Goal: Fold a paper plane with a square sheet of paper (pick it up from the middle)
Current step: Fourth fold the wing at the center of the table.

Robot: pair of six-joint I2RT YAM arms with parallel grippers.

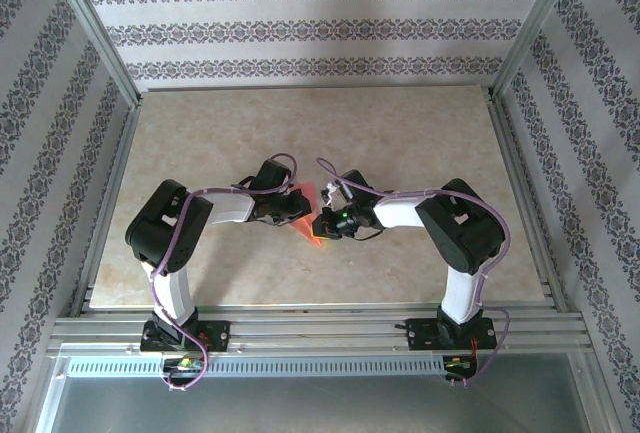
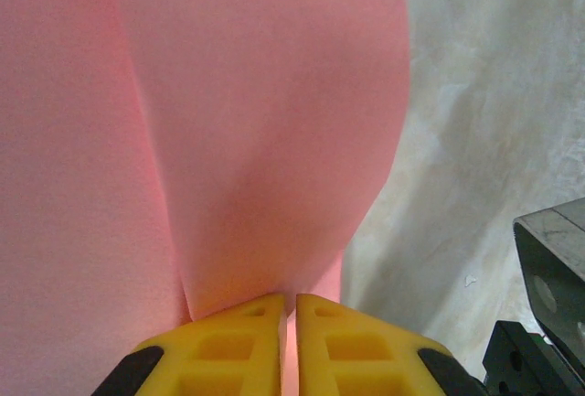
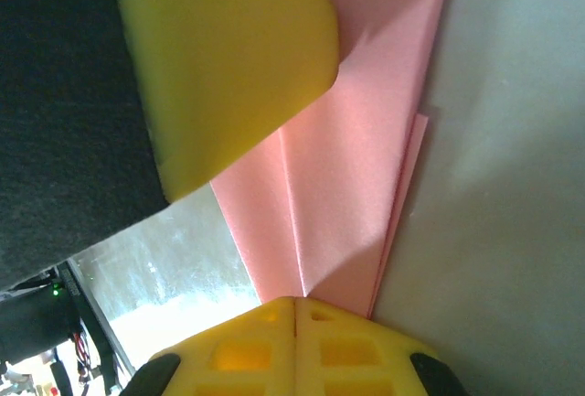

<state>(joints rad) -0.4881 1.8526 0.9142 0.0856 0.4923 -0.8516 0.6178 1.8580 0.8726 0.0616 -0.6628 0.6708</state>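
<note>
Your pink paper [image 1: 303,219] is folded and creased, and it sits over the middle of the table [image 1: 400,133]. Your left gripper [image 2: 288,309] holds one end loosely. Your right gripper [image 3: 294,306] pinches the other end tight, close by.
</note>
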